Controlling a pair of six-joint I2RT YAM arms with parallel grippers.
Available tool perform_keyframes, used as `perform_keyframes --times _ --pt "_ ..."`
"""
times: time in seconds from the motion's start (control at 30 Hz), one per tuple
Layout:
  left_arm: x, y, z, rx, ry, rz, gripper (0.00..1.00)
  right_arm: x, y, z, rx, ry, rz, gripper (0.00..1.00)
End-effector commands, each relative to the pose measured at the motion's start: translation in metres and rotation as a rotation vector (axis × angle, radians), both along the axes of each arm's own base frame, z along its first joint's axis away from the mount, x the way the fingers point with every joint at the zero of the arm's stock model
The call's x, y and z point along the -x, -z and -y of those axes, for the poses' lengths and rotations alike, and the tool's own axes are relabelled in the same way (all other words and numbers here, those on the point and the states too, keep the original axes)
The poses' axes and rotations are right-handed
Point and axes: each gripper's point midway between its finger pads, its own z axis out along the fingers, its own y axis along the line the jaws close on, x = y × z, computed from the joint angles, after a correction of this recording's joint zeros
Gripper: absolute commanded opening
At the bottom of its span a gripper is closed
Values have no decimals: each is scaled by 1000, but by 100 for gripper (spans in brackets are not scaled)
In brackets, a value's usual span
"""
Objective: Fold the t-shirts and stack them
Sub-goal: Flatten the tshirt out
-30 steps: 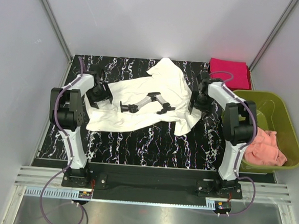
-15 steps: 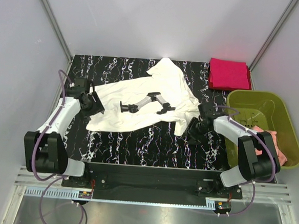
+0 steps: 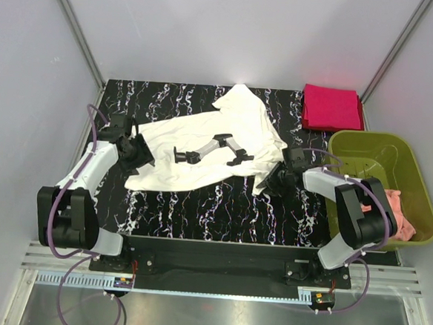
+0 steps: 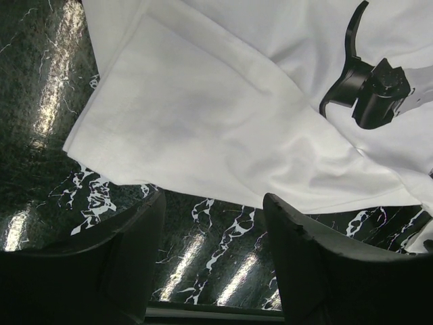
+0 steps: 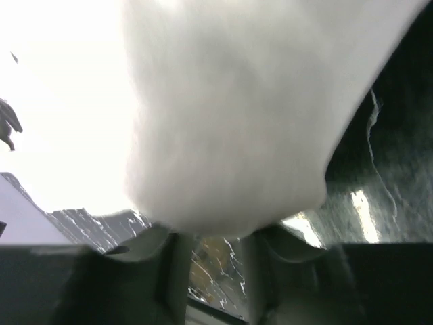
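The white tee (image 3: pixel 242 120) lies unfolded and rumpled across the middle of the table (image 3: pixel 198 206), print (image 3: pixel 211 149) up. Its body runs from 9 o'clock toward 3, and one part bunches up toward 12. It is not yet flat enough to fold, so I judge the step in hand to be spreading it out.

The red tee (image 3: pixel 332 107) sits folded at the 1 o'clock corner, well apart from the white one. It probably marks the spot where the stack is to go.

The left gripper (image 4: pixel 213 200) is raised at the tee's 9 o'clock edge. Its jaws are spread wide with only bare table between them, and the hem corner lies just beyond the fingertips. It has hold of nothing and looks placed to take that corner.

The right gripper (image 3: pixel 275 180) is at the tee's 4 o'clock corner. In its wrist view a fold of cloth bulges right over the fingers (image 5: pixel 277 237), and I cannot tell whether they pinch it. With an arm at each end, the likely aim is to pull the cloth taut.

At 3 o'clock, off the table's edge, a green bin (image 3: pixel 418 168) holds a pink cloth (image 3: pixel 399 209).
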Motion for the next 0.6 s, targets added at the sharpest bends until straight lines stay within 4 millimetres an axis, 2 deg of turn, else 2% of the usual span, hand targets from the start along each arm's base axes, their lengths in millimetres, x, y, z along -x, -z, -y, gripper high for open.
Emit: perform_keyframes --times 0.0,0.03,0.07,0.1,0.17,0.2,0.23,0.3,0.37,0.4,0.43,0.47,0.57 --pt "-11 -19 1 7 14 66 65 -2 34 36 211 77 -71 30" --pt "-10 -20 0 3 16 69 65 0 33 40 235 56 -76 21" --pt "-9 -21 -1 -3 18 68 65 2 31 49 288 64 -89 0" --pt "-8 -23 -1 -5 23 74 65 15 22 58 338 58 -152 0" --pt "-7 -26 -2 -16 28 77 65 25 15 83 459 34 -171 0" --pt "-8 -29 -3 -21 26 83 65 43 4 97 513 27 -226 0" --pt "-6 -30 -5 -31 28 81 65 49 -1 111 567 19 -239 0" --pt "-4 -33 -8 -51 23 83 65 67 -16 125 601 19 -267 1" --pt "-1 -34 -13 -77 17 76 65 73 -24 125 586 14 -254 24" --pt "0 -36 -14 -80 17 79 65 76 -31 124 574 18 -243 50" --pt "2 -36 -14 -80 18 70 65 77 -35 123 564 20 -239 56" --pt "1 -37 -19 -106 10 74 65 76 -40 119 537 15 -219 58" --pt "2 -38 -19 -105 7 77 65 81 -47 118 515 40 -206 55"
